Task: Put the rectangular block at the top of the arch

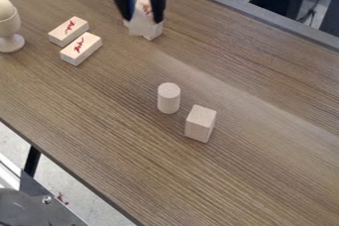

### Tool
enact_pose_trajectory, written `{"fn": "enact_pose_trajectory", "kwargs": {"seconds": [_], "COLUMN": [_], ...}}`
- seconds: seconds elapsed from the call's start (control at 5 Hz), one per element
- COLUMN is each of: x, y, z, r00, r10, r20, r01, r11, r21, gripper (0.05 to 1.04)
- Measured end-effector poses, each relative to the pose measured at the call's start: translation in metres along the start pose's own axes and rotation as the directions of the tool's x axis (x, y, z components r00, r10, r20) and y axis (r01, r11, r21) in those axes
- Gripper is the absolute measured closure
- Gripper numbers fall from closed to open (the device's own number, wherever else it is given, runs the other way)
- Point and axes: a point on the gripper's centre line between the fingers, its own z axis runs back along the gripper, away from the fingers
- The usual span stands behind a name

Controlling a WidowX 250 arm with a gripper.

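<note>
An upright rectangular block (200,124) of plain wood stands near the middle of a brown wood-grain surface (265,170).

Just beside it, up and to the left in the view, an upright wooden cylinder (169,99) stands between it and a pale, red-marked piece (147,28) farther back. The black end effector (142,21) hangs over that piece, fingers partly open, hiding part of its shape; whether they touch it I cannot tell. To the left, two flat rectangular blocks, a nearer one (81,49) and a farther one (69,30), lie close together with red marks on top. At the left edge is a wooden egg cup (9,34) with a rounded top.
</note>
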Motion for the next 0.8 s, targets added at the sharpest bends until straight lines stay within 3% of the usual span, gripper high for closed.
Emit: {"fn": "enact_pose_trajectory", "kwargs": {"seconds": [0.2, 0.4, 0.8], "x": [0.009, 0.019, 0.030], "y": [-0.020, -0.023, -0.015], "z": [0.009, 0.004, -0.029], "r00": [0.992, 0.948, 0.836], "r10": [0.102, 0.301, 0.538], "r20": [0.069, 0.099, 0.106], "r01": [-0.105, -0.308, -0.545], "r11": [0.994, 0.950, 0.836], "r21": [0.036, 0.059, 0.060], "gripper": [0.582, 0.582, 0.582]}}
